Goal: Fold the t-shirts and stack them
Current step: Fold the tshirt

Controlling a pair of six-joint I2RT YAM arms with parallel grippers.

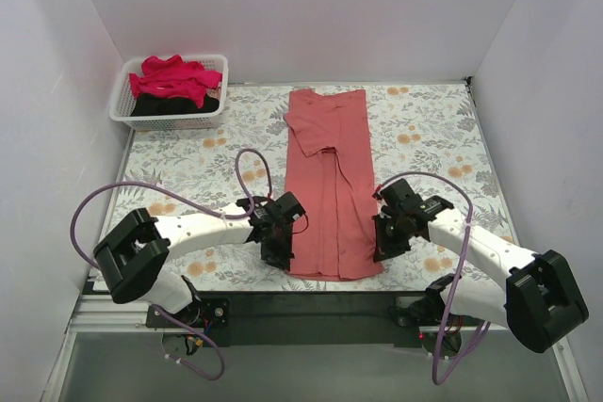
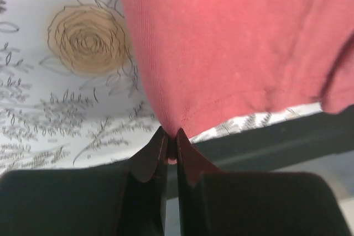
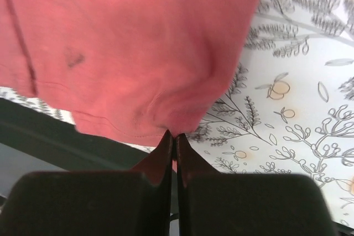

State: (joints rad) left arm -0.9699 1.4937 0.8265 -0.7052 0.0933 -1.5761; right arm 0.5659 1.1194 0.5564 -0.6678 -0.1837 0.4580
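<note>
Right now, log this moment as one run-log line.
coral-red t-shirt: folded lengthwise | left gripper: shut on near-left corner | right gripper: shut on near-right corner | basket: crimson tee, black tee

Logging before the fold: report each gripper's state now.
Left gripper: closed on the coral-red t-shirt, at its near hem corner.
Right gripper: closed on the same t-shirt's other near hem corner.
</note>
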